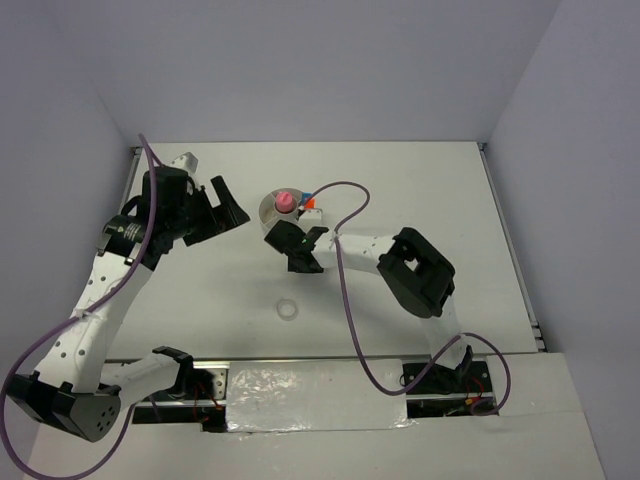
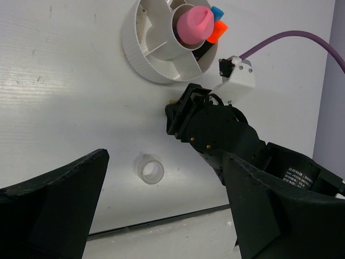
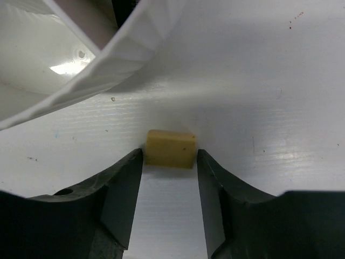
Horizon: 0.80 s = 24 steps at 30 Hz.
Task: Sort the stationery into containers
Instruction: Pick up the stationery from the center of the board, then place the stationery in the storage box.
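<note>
Crosswise, tan eraser (image 3: pixel 170 149) within right claw (image 3: pixel 170 155)

We're looking into a robotics lab's test booth here. Plain pale walls (image 1: pixel 300 60) box in a bare white table (image 1: pixel 420 190) on three sides, with nothing homely about it. Two robot arms, the left arm (image 1: pixel 90 300) and the right arm (image 1: pixel 420 275), stand at the near edge, their bases on a black rail (image 1: pixel 300 362). A purple cable (image 1: pixel 350 320) loops loose from each one, and we can see a crinkled taped sheet (image 1: pixel 310 395) along the front.
</note>
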Available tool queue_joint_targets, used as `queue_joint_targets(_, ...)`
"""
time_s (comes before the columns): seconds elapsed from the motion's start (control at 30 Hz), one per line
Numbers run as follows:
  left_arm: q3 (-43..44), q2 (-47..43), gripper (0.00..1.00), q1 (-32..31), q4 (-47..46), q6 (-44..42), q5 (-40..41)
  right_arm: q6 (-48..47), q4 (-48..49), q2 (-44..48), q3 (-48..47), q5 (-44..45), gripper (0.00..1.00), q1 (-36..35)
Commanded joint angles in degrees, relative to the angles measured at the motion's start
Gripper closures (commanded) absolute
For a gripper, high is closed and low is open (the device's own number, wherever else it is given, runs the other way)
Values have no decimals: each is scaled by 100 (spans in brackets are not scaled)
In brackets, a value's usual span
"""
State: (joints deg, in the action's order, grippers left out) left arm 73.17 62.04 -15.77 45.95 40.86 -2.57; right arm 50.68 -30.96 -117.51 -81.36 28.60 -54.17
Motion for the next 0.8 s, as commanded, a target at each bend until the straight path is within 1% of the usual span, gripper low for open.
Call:
queue_joint_targets(0.0,102,-52,1,21,-60,-149,-288,100,213,-219,103,-56,51,-6)
queue_joint_targets(0.03,84,-60,1,30,-60,-149,-271,109,205,-211,120,-74,55,-6)
queue_joint_targets(0.13,66,-61,1,21,-25,-131,-209,-40,467,-36,392,-153,61,-14)
queue_joint_targets(0.17,75,-61,1,21,1,-131,-165,-101,564,44,471,-188,70,-14)
queue_joint_targets(0.2,92,-26,1,21,27,-122,-148,-302,765,157,664,-249,72,-6)
queue_joint_targets(0.23,153,9,1,21,123,-114,-130,-426,871,481,770,-267,73,-49)
queue_joint_targets(0.27,189,97,1,21,177,-105,-121,-627,1342,710,910,-337,74,-84)
queue_joint_targets(0.3,233,150,1,21,238,-96,-139,-1186,1669,973,1329,-451,74,-128)
queue_joint_targets(0.33,338,211,1,21,386,-79,-156,-1496,2012,1272,1568,-756,74,-207)
queue_joint_targets(0.37,391,342,0,21,449,-44,-191,-1769,2720,1910,1797,-959,72,-251)
queue_joint_targets(0.4,435,396,1,21,484,-17,-322,-2372,3040,2230,2252,-1283,72,-278)
queue_joint_targets(0.43,479,431,1,21,493,44,-428,-2604,3365,2520,2448,-1948,72,-304)
queue_joint_targets(0.47,479,501,1,30,441,71,-585,-2763,3734,3054,2728,-2207,72,-313)
queue_joint_targets(0.5,444,528,1,30,328,80,-1179,-3069,3877,3268,2827,-2505,72,-313)
queue_joint_targets(0.53,279,546,1,30,-56,184,-1541,-3168,3913,3444,2862,-2830,72,-322)
queue_joint_targets(0.57,155,598,1,30,-199,272,-2137,-3326,3887,3698,2854,-3025,72,-322)
queue_joint_targets(0.67,-144,747,1,30,-429,528,-2721,-3511,3826,3981,2775,-3308,72,-357)
queue_joint_targets(0.73,-363,722,4,30,-622,659,-3133,-3582,3817,4175,2723,-3326,72,-366)
queue_joint_targets(0.77,-460,696,5,30,-927,712,-3292,-3652,3808,4236,2653,-3387,72,-366)
